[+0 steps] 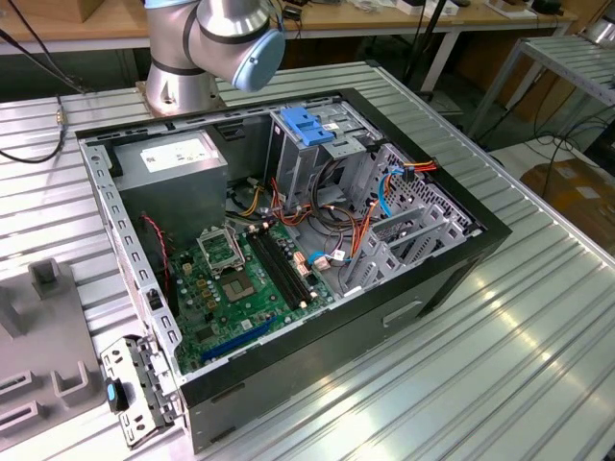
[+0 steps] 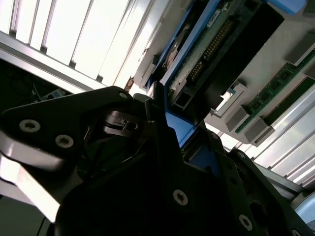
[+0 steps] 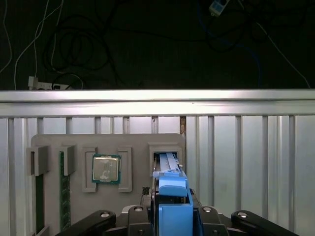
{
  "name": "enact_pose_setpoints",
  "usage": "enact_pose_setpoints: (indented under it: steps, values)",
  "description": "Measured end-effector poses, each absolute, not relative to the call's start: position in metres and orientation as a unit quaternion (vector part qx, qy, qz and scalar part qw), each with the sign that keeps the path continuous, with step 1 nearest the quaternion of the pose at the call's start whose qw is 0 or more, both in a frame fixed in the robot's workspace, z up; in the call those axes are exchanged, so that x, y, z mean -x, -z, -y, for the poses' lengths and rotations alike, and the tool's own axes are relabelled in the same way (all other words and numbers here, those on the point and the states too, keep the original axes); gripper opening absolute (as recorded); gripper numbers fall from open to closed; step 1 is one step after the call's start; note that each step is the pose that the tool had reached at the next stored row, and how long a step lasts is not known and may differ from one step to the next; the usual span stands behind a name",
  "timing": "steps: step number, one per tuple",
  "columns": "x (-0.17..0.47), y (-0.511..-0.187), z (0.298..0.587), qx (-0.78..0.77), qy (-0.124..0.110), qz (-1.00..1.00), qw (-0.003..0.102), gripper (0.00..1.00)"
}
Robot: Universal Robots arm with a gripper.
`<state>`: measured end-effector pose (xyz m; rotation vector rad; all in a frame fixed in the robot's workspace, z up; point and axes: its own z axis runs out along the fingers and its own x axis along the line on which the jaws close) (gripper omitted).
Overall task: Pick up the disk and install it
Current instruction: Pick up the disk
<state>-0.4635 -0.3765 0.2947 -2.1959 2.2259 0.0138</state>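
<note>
Gripper: nearest the lens in the first wrist view, the gripper (image 3: 173, 209) had its black linkage spread to either side, and its fingers looked pressed together against the blue side rails of the disk (image 3: 167, 164).
Second wrist view: one dark finger (image 2: 153, 110) lay flat against the drive's flank, so we judged the hold to be a firm clamp.
Disk, place: it stood on edge at the slot of the grey fixture tray (image 3: 133, 142), beside the pocket holding a processor chip (image 3: 106, 168). We could not tell whether it had lifted clear of the slot.
Other tray parts: memory sticks (image 3: 62, 196) sat in their own grooves, well apart from the disk.
Handling: we judged the drive stiff and dense for its size, with smooth metal faces and an exposed circuit board along one side. Knocks would harm it.
Where to hold: the plastic rails on its long sides seemed the safest surfaces, away from the board and connector.
Surface: a ribbed aluminium table (image 1: 461, 384) carried the tray and the open computer case (image 1: 404, 307).
Case: inside it stood a metal drive cage (image 1: 317, 178) with a blue handle (image 1: 306, 125), a grey power supply (image 1: 178, 163) and a green motherboard (image 1: 231, 288).
Room: the arm's base (image 1: 207, 38) was at the table's far edge, with a wooden workbench (image 1: 384, 19) behind it and loose cables (image 3: 74, 49) on the dark floor.
</note>
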Motion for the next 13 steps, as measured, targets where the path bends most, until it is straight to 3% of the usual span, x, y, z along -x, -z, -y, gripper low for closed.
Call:
enact_pose_setpoints:
  steps: [13]
  values:
    - [0.4634,-0.2946,0.377,0.706,-0.005,-0.708,0.007,0.37]
